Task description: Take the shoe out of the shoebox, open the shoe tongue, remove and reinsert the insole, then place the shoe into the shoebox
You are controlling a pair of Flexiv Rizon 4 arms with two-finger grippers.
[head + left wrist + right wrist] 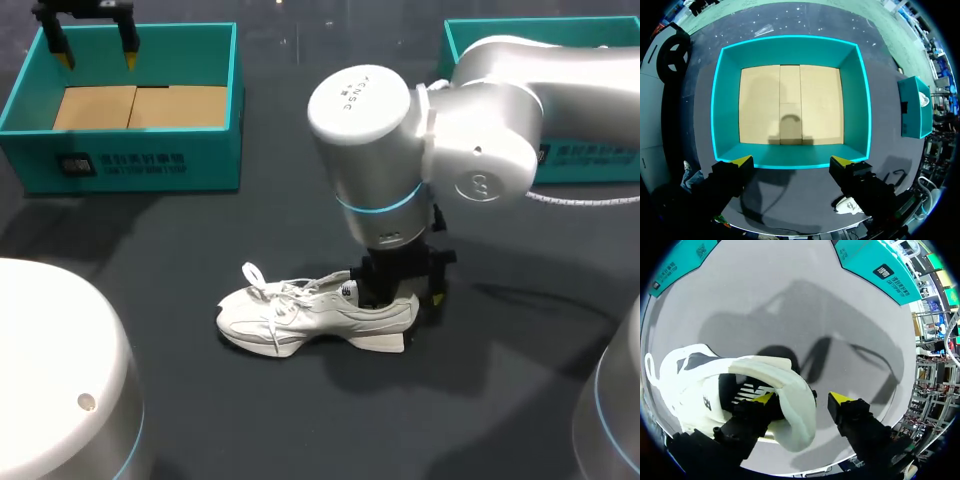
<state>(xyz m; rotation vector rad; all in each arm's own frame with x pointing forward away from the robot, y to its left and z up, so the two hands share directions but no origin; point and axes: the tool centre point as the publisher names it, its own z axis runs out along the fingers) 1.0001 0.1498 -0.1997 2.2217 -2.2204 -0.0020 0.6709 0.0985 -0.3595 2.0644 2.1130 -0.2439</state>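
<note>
White sneaker (315,318) upright on its sole, lower centre of head view, on dark grey table (500,400). Toe toward frame left, heel toward frame right. Loose white laces (255,272) looped up over the toe end. Well apart from both boxes.

Right arm in from upper right of head view, wrist straight down over the heel. Right pincer (405,292) at the heel opening. Seen from right wrist view: right pincer (802,399) with fingers apart, one yellow tip inside the sneaker (740,390) against the inner face of the heel collar (795,405), other tip outside the heel with bare table showing in the gap. Not clamped; collar merely between the fingers. Dark lining visible inside the opening.

Teal shoebox (130,160) at upper left of head view, open-topped, brown cardboard floor (140,105), nothing in it. Left pincer (97,55) above its far rim, fingers spread, holding nothing. Same from left wrist view: left pincer (792,162) wide apart, looking down into the shoebox (790,50).

Second teal box (470,35) at upper right of head view, mostly hidden behind the right arm; contents not discernible.
</note>
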